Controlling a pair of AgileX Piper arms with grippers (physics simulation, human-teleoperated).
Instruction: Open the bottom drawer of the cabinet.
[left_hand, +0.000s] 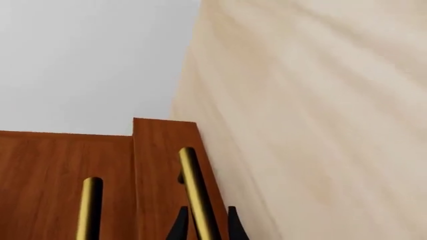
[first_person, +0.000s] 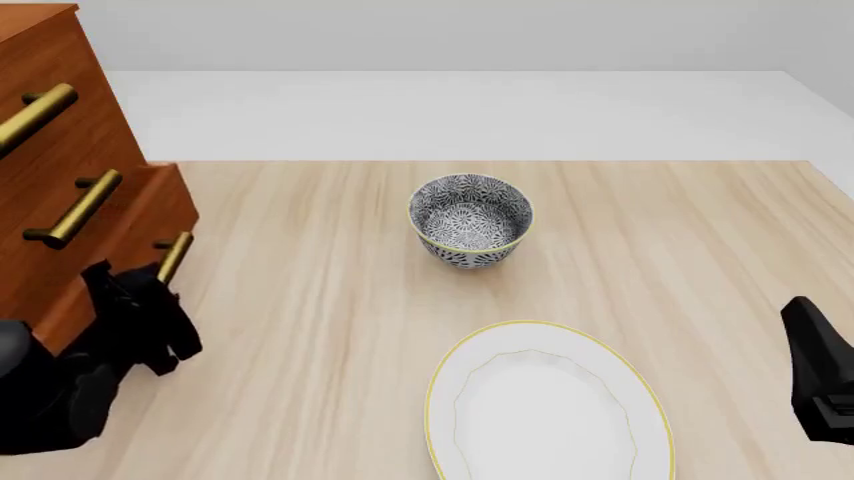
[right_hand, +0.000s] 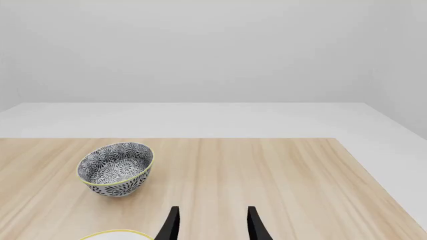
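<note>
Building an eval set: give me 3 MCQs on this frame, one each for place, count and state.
1. Where is the patterned bowl relative to the white plate?
A. On the plate
B. Farther from the arms, apart from the plate
C. Inside the cabinet

2. How many brass handles show on the cabinet in the front view?
A. One
B. Three
C. Five

3. What is the left gripper doing?
A. Its fingers sit either side of the bottom drawer's handle
B. Holding the bowl
C. Resting on the plate

Answers: 1 B, bare table separates bowl and plate. 2 B, one bar per drawer. 3 A, the left wrist view shows the brass bar between the dark fingertips; the bottom drawer stands out from the two above.
</note>
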